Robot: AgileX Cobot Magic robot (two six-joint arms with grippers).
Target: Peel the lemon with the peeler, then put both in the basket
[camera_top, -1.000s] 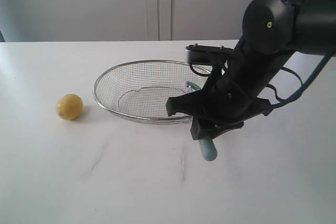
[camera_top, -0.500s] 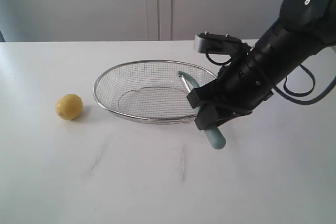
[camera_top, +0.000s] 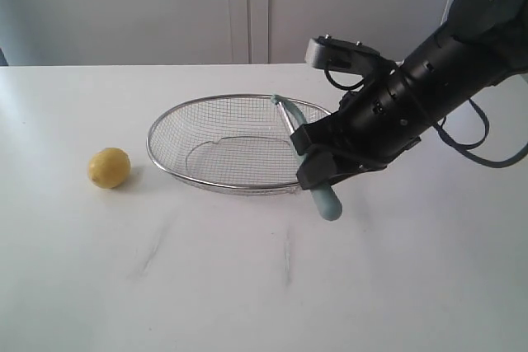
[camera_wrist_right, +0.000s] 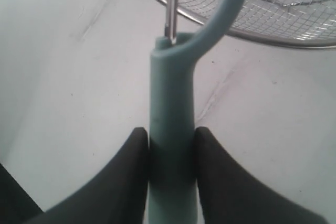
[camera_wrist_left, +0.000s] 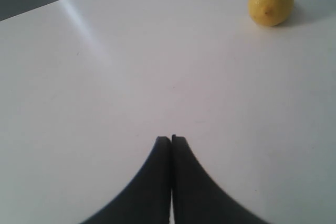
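1. The white table [camera_top: 247, 311] fills the lower half of the exterior view, with faint grey scuffs [camera_top: 157, 249] at lower centre.
2. Just right of centre, the peeler [camera_top: 327, 202] is tilted. Its handle end points down toward the table and its head rises up and to the left. Whether the handle end touches the table cannot be told.
3. The right gripper [camera_top: 316, 172] reaches in from the upper right and is clamped on the peeler's handle. In the right wrist view its two dark fingers [camera_wrist_right: 134, 153] press on either side of the teal peeler [camera_wrist_right: 170, 103]. The metal blade [camera_wrist_right: 170, 3] and curved head stand in front of the basket [camera_wrist_right: 262, 36].
4. The basket [camera_top: 216, 186] sits on the table at the centre of the frame. The peeler's head is over its right rim.
5. The lemon [camera_top: 109, 167] lies on the table at middle left, apart from the basket's left rim. Its skin looks whole and yellow.
6. The left gripper [camera_wrist_left: 170, 141] appears only in the left wrist view. Its fingers are pressed together with nothing between them, over bare table. The lemon [camera_wrist_left: 270, 1] lies well apart from it.
7. Farthest back, pale cabinet doors [camera_top: 247, 6] run across the top of the frame.
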